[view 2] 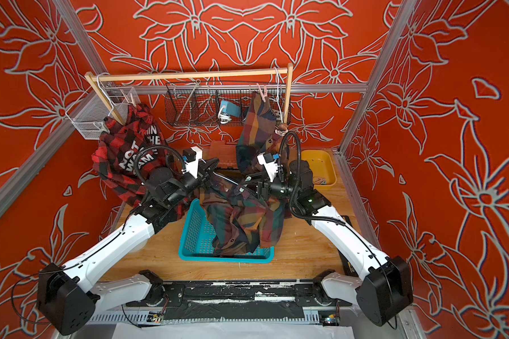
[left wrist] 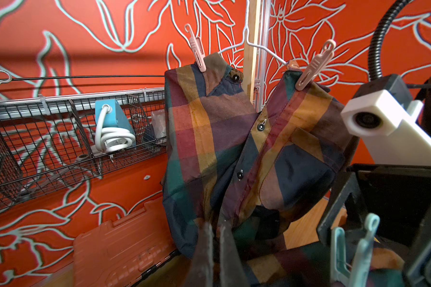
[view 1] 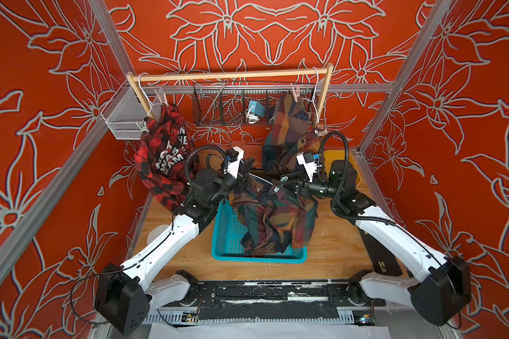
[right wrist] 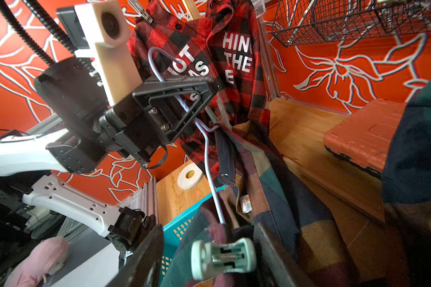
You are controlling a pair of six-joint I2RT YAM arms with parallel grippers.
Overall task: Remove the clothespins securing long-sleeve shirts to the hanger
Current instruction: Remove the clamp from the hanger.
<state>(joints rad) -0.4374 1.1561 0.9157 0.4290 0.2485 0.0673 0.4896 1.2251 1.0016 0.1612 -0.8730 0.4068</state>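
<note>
- Red-and-black check shirt: white block lettering, broken up by folds.
- Right wrist view: one front panel reads "HIN / THE / E", the other "OT / AS".
- Both top views: "WAS" reads whole, and the lines around it are cut off.
- Dark plaid shirt: sewn tag with red and green print, too small to read.
- Black pad at the table's right edge: yellowish mark, illegible.
</note>
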